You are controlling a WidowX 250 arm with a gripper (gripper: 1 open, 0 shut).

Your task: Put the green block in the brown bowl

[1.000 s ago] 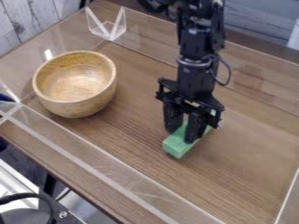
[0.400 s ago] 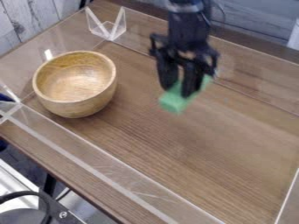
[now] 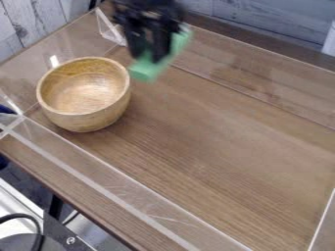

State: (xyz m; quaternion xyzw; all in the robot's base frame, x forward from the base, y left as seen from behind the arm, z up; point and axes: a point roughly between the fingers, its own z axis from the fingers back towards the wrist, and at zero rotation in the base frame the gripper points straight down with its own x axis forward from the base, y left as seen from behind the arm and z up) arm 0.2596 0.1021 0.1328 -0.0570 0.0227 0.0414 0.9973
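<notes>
The green block hangs in the air, blurred by motion, just right of the brown bowl's rim and above table height. My gripper points down near the top of the view and is shut on the green block, whose lower end sticks out below the dark fingers. The brown bowl is a round wooden bowl with a paler inside, standing at the left of the table with nothing in it.
Clear acrylic walls fence the wooden table, with a folded clear piece at the back left. The front edge drops off at lower left, where dark cables lie.
The gripper lifted the green block off the table at centre right and carried it up and left, so it now hangs beside the bowl's right rim.
</notes>
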